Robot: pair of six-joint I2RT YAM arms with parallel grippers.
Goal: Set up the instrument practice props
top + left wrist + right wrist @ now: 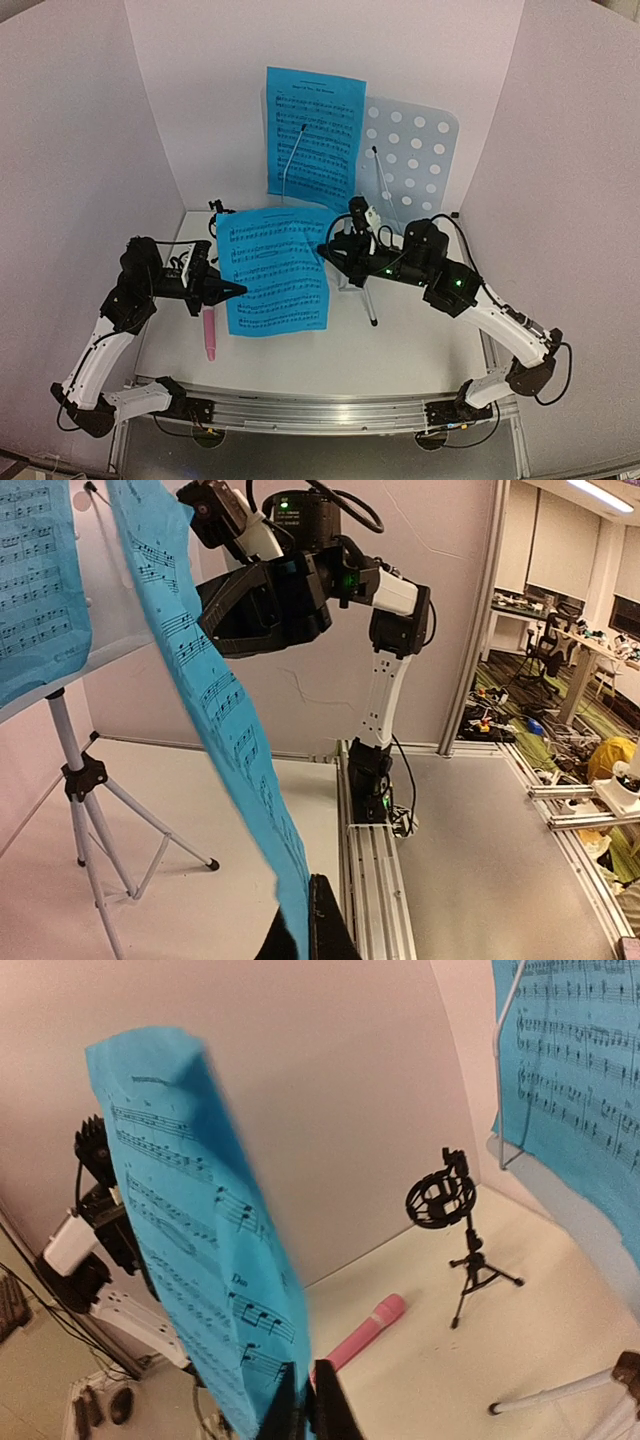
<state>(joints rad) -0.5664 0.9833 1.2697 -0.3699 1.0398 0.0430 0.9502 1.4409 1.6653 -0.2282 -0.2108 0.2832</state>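
Pinching the loose music sheet (275, 270) by opposite edges, my left gripper (240, 290) and right gripper (325, 250) are both clamped shut on it, holding it in front of the music stand (420, 160), where a second sheet (312, 135) leans. The pink microphone (209, 335) lies near my left gripper, its end hidden behind the loose music sheet in my right wrist view. The mic mount (441, 1200) stands near the back wall (200, 90).

My left gripper (236, 290) and right gripper (326, 250) are both closed, arms bent, reaching toward each other.
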